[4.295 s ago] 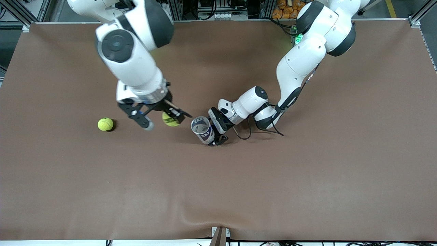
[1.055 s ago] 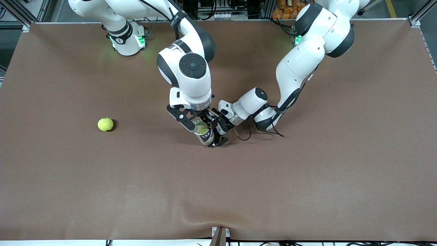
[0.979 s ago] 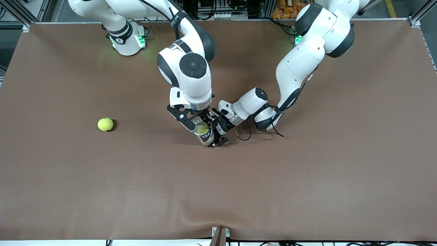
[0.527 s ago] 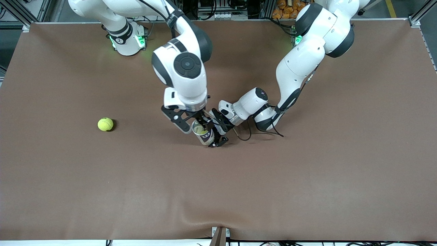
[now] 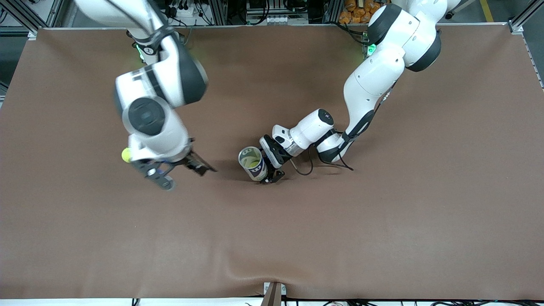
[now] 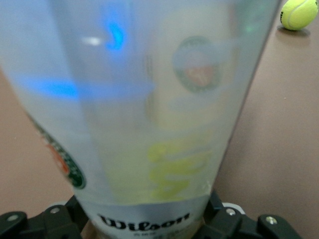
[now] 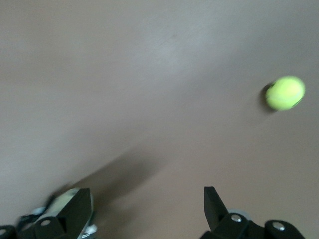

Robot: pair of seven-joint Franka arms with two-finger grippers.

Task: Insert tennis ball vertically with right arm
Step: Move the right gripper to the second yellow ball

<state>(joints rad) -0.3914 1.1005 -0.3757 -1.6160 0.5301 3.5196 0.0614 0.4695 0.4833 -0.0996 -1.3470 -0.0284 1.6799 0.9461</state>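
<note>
Brown table [image 5: 382, 221]: right gripper [image 5: 178, 175] up over it w/ fingers spread wide, empty; left gripper [image 5: 272, 163] fingers flank upright ball tube [image 5: 253, 163], grip can't tell.

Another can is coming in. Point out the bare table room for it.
Bare brown table runs all along the front-camera edge, nearer than the can. Crowded: mid-table, where the left gripper flanks the can, and the open right gripper hangs near the loose tennis ball.
</note>
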